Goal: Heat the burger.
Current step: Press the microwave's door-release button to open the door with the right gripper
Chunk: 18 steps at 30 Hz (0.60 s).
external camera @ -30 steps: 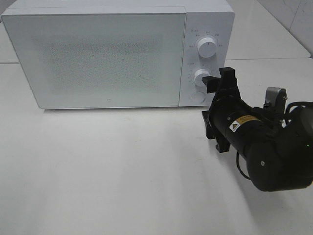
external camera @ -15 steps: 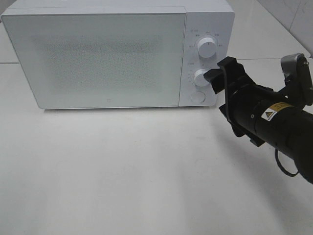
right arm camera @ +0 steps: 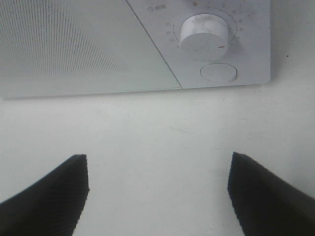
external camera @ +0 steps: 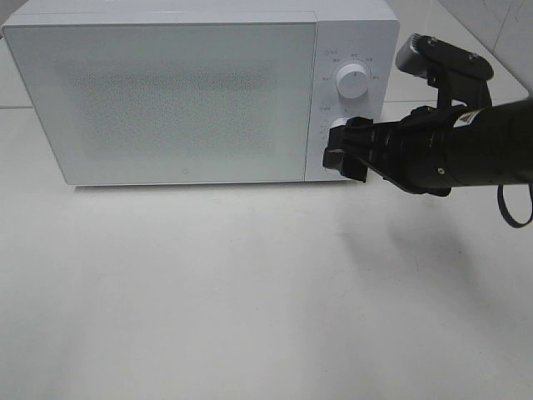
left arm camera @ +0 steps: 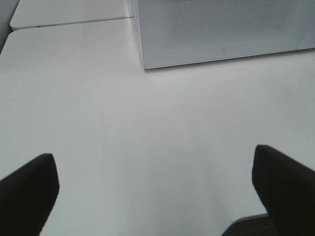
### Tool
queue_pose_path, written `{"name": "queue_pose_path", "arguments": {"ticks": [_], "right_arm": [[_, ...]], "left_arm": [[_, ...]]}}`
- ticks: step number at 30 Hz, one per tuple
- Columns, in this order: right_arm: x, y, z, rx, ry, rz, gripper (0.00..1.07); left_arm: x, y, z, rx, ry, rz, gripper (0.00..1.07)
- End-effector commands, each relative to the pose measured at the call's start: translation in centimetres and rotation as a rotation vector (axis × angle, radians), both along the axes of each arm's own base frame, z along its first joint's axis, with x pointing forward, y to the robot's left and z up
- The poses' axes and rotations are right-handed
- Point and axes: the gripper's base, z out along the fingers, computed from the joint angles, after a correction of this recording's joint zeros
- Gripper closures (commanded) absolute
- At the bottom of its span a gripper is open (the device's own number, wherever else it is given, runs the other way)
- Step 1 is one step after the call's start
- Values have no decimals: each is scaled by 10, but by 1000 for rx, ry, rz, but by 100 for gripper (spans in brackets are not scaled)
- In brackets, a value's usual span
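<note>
The burger is out of view. The white microwave (external camera: 166, 92) stands at the back of the table with its door (external camera: 175, 100) closed. My right gripper (external camera: 345, 152) reaches in from the right and hovers just in front of the control panel, by the lower knob (external camera: 340, 126). Its jaws are open with nothing between them. In the right wrist view, the lower knob (right arm camera: 204, 37) and a round button (right arm camera: 219, 72) lie ahead of the open right gripper (right arm camera: 157, 191). My left gripper (left arm camera: 155, 189) is open over bare table, well short of the microwave (left arm camera: 221, 24).
An upper knob (external camera: 353, 82) sits above the lower one on the panel. The white table (external camera: 208, 283) stretches in front of the microwave. A seam between two tabletops (left arm camera: 69, 22) runs beside the microwave's left corner.
My right arm has swung up and round, now lying level from the right. Its gripper has shifted left, in front of the lower knob. The left gripper shows no change.
</note>
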Motion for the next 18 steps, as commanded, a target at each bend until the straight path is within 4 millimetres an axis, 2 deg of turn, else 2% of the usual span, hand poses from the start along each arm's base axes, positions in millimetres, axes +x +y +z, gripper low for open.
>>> {"name": "queue_pose_path", "arguments": {"ticks": [1,7,9,18], "right_arm": [[3,-4,9,-62,24,113,32],[12,-17,26,-197,110,249,32],[12,-23,34,-309,171,303,32],[5,-33,54,-464,376,342,32]], "left_arm": [[-2,-1,0,-12,-26,4,6],[-2,-1,0,-12,-26,4,6],[-2,-1,0,-12,-26,4,6],[-2,-1,0,-12,-26,4,6]]}}
